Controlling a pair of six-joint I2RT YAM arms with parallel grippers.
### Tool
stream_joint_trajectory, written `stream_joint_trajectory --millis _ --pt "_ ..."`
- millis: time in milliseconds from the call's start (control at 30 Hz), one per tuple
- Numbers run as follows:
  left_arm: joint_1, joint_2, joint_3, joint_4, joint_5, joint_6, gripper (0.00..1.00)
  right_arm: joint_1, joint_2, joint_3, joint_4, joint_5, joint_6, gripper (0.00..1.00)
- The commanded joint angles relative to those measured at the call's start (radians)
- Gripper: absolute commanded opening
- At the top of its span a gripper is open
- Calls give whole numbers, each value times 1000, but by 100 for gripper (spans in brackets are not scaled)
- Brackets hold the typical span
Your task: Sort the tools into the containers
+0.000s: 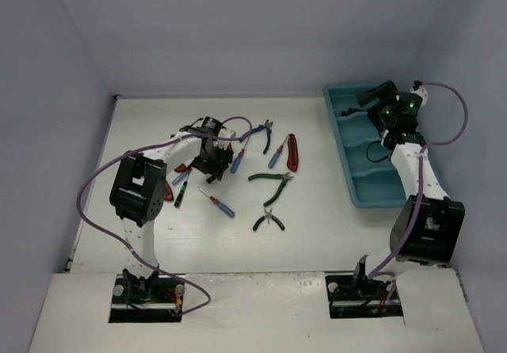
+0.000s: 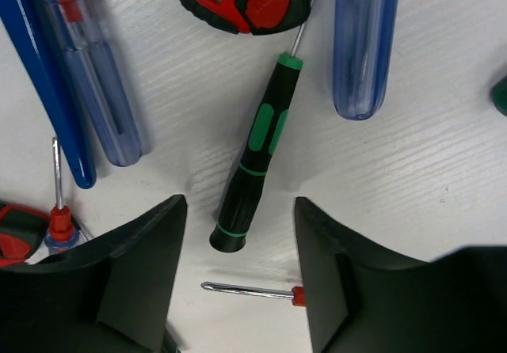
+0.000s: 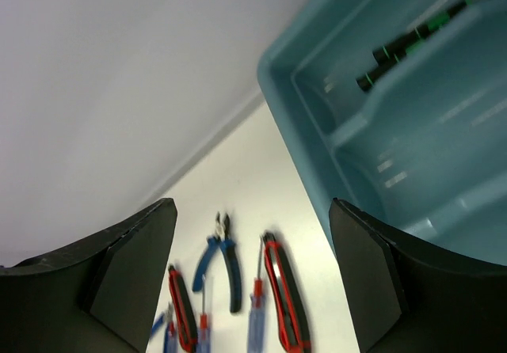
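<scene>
teal tray point(image 1: 372, 187), blk/green screwdriver point(image 2: 253, 155), red-blk knife point(image 1: 292, 152), blue-handled pliers point(image 1: 267, 137), white table point(image 1: 333, 234)

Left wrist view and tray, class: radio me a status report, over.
Left gripper open, straddling black-green screwdriver, not gripping. Right gripper open, empty, by teal tray. Small red-collared screwdriver lies between left fingers.

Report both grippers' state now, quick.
Left gripper: open, empty, jaws either side of the green-black screwdriver handle, not gripping it.
Right gripper: open, empty, above the teal tray.
</scene>
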Motion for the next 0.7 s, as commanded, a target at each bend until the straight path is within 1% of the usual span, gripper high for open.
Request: stream_joint_trajectory --millis 0,67,200,333,467,600,667 --pt "-10 -17 8 -8 12 -10 47 32 -110 -43 24 -40 -46 75" --pt "-10 -5 9 -9 15 -7 39 57 -140 -61 14 -38 -64 75" --pt "-10 -21 9 -10 32 -5 19 118 -189 -103 5 -24 -76 76" --pt "-16 -120 -4 -20 56 -13 9 231 -224 -145 3 -13 -56 76" --pt "-19 -245 -15 -40 102 -46 0 349 -249 -179 5 -2 -14 77" --pt "-22 -384 -21 -38 160 -106 0 498 -259 -178 6 18 30 80" --pt "-26 -429 -14 -32 210 -140 0 563 -256 -166 8 38 36 83"
